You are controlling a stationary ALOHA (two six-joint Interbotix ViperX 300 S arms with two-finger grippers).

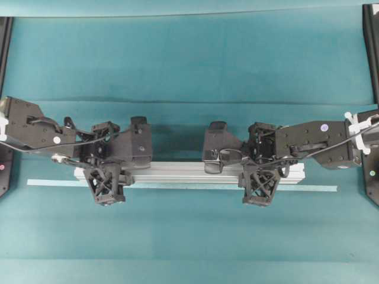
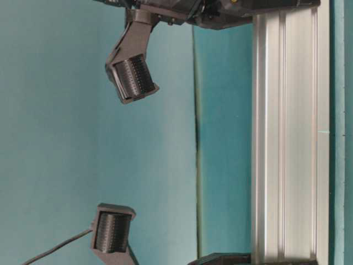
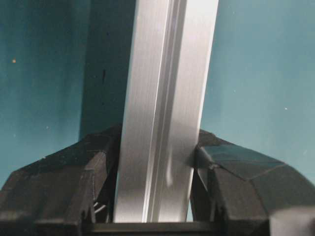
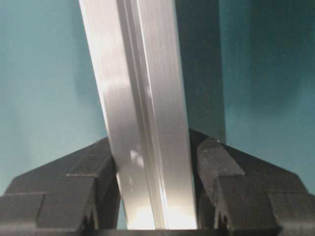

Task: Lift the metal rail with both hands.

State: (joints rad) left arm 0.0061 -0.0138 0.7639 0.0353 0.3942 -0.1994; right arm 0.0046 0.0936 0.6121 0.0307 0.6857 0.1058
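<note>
Both of my black fingers (image 3: 74, 191) squeeze the metal rail (image 3: 167, 98) in my left gripper (image 3: 155, 196), my right gripper (image 4: 155, 196) squeezes it too farther along, and a thin pale strip (image 1: 177, 186) lies just below.

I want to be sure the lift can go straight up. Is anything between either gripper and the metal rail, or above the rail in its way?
Nothing visible. The left gripper and right gripper each have both fingers pressed on the metal rail, with no gap. Nothing shows over the rail besides the arms themselves. The thin pale strip lies on the cloth beside it, not across it.
</note>
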